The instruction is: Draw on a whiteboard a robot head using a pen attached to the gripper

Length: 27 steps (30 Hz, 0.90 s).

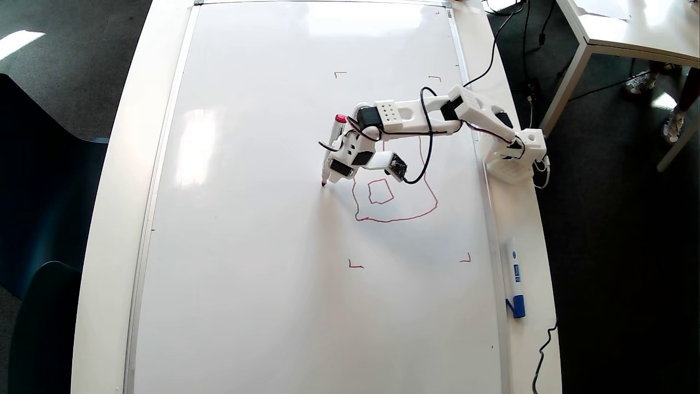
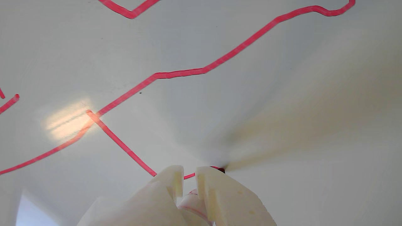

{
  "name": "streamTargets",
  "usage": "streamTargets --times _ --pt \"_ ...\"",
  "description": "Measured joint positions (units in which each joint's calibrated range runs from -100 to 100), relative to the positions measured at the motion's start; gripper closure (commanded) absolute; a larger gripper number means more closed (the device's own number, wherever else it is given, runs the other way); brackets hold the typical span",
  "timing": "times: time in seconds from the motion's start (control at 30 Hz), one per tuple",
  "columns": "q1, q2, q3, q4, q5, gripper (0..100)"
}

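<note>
The whiteboard [image 1: 246,246] lies flat on the white table. The red robot head [image 1: 397,219] shows a wobbly outline with one small square [image 1: 381,191] inside; the arm covers its upper part. My white gripper [image 1: 334,163] is shut on the pen [image 1: 334,139], whose red end points up and whose tip [image 1: 324,184] touches the board left of the outline. In the wrist view the fingertips [image 2: 174,175] clamp the pen [image 2: 193,201]. A bent red stroke [image 2: 121,142] runs from the outline [image 2: 220,61] to the tip [image 2: 221,170].
Small red corner marks [image 1: 355,265] frame the drawing area. A white marker with a blue cap [image 1: 514,279] lies on the table strip right of the board. The arm's base [image 1: 514,158] stands there too, with black cables trailing off. Another table [image 1: 629,33] is at upper right.
</note>
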Motion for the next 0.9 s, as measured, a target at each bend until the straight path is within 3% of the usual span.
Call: streamTargets --times 0.57,0.9 --pt "5.58 0.34 0.09 -3.29 2.01 99" --pt "6.41 0.25 -0.46 2.79 3.59 99"
